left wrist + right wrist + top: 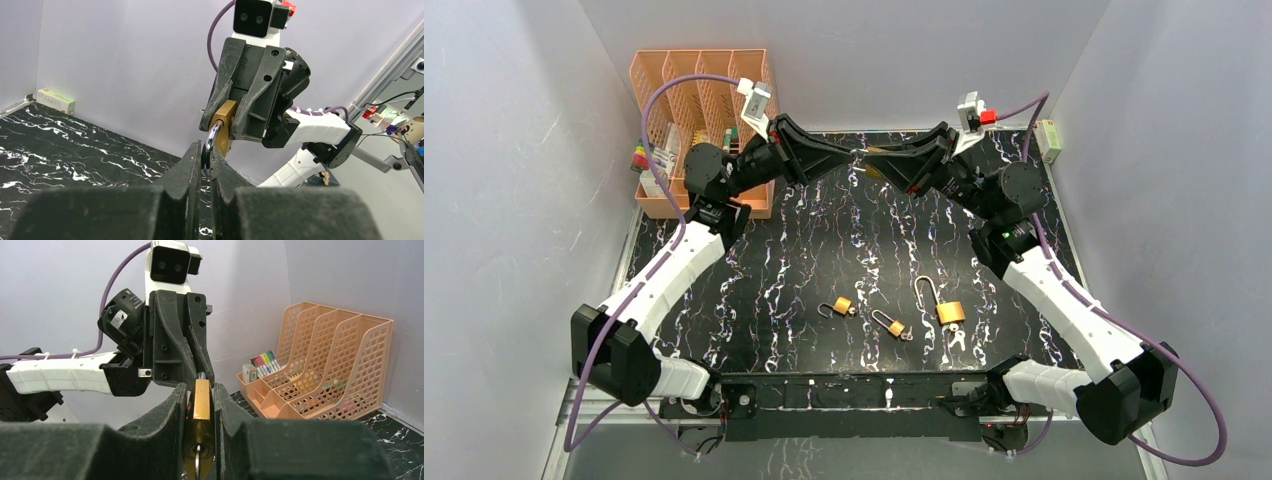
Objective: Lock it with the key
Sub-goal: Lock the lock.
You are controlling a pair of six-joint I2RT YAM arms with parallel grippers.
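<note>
A brass padlock is held in the air between both arms at the back middle of the table. My right gripper is shut on the padlock's body. A silver key sits in the keyhole on the end facing the right wrist camera. My left gripper is shut on the padlock's silver shackle, with the brass body just beyond it. In the top view the left gripper and the right gripper meet tip to tip.
Three more brass padlocks with open shackles lie near the front middle. An orange file rack with markers stands at the back left, also in the right wrist view. A small box sits at the back right.
</note>
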